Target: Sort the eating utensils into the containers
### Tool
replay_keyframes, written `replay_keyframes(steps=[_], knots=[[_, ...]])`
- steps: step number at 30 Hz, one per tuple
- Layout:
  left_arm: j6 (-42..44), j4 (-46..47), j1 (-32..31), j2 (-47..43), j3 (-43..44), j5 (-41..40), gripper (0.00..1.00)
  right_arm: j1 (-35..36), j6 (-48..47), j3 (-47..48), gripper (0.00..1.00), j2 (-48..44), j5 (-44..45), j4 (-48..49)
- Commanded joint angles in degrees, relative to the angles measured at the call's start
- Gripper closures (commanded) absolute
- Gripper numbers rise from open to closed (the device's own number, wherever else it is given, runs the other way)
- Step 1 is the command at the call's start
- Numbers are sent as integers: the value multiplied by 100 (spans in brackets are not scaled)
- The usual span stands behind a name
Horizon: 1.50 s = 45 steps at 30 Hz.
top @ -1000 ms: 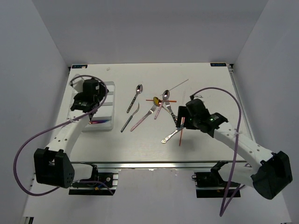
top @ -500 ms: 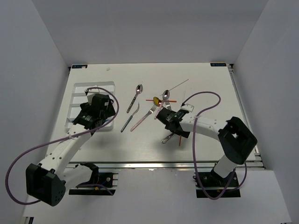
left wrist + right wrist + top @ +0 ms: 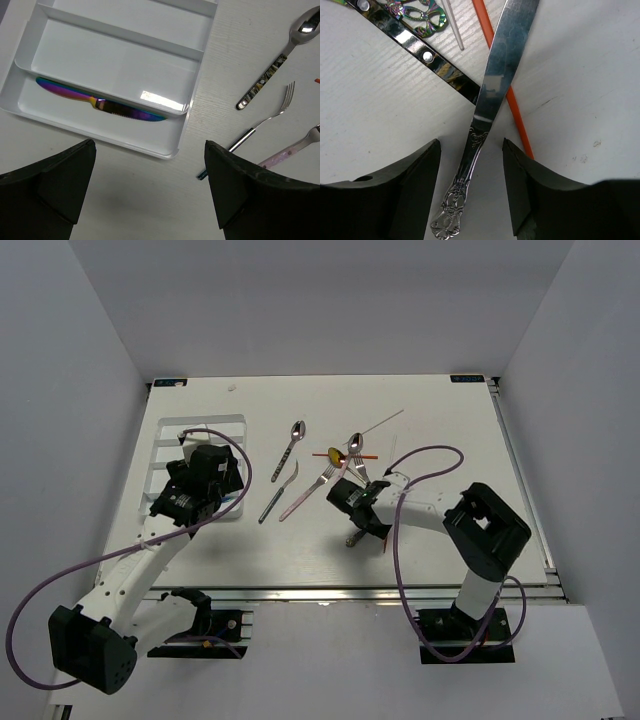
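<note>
My right gripper [image 3: 471,165] is open and straddles the ornate handle of a silver knife [image 3: 495,75], with a gap on each side. The knife lies flat over a red stick [image 3: 512,107] and a black-handled utensil [image 3: 410,40]. From above, the right gripper [image 3: 362,523] sits low near the knife's handle end [image 3: 354,537]. The left gripper [image 3: 150,165] is open and holds nothing, hovering off the near right corner of the white tray [image 3: 197,90]. An iridescent knife [image 3: 100,105] lies in the tray's nearest compartment.
Loose on the table between the arms lie a spoon [image 3: 291,448], a dark-handled fork [image 3: 280,490], a pinkish fork [image 3: 310,492], a gold-bowled spoon [image 3: 335,454], another spoon [image 3: 355,443] and a clear stick [image 3: 385,420]. The tray [image 3: 170,435] stands at the left.
The right gripper has swung left and down over the silver knife's handle, and its jaws have narrowed. The left gripper has drifted from above the tray to its near right corner.
</note>
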Motion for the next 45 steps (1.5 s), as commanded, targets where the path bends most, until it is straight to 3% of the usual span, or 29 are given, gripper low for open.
replay_keyframes(steps=[1, 4, 8, 13, 18, 21, 22, 25, 26, 29, 35, 39, 42, 43, 45], knots=[[75, 86, 5, -109, -76, 48, 2, 15, 453, 65, 43, 271, 98, -40], [75, 86, 5, -118, -76, 48, 2, 15, 691, -84, 55, 237, 11, -85], [67, 86, 5, -118, -76, 48, 2, 15, 990, -497, 82, -1, -147, 100], [40, 78, 5, -100, -85, 109, 2, 50, 1131, -717, 99, -448, -165, 74], [-39, 191, 5, -232, -59, 547, 2, 173, 834, -753, 100, -1203, 142, 135], [-118, 367, 5, -381, 37, 1461, 2, 305, -542, -638, 100, -1669, 292, 904], [-231, 420, 5, -442, 82, 1907, 2, 323, -1783, -647, 100, -1775, 179, 1335], [-643, 613, 5, -539, 319, 2691, 2, 367, -3943, -980, 100, -2311, -1233, 3365], [-785, 727, 5, -496, 345, 3450, 2, 367, -4906, -1216, 100, -2461, -2343, 4187], [-1479, 1560, -4, -487, 127, 4911, 2, 367, -5713, -1341, 100, -2945, -3397, 4617], [-2640, 3748, -30, -540, -928, 5707, 2, 446, -5988, -578, 100, -2894, -3980, 4082], [-2588, 3620, -48, -364, -946, 5375, 2, 508, -5927, -515, 100, -2752, -3733, 4317], [-2719, 3847, -57, -320, -1051, 5453, 10, 516, -5891, -366, 100, -2595, -3795, 4327], [-2763, 3874, -57, -302, -1060, 5488, 20, 525, -5883, -331, 100, -2568, -3839, 4432], [-2807, 3918, -57, -188, -1087, 5514, 31, 534, -5900, -235, 100, -2411, -4023, 4459]])
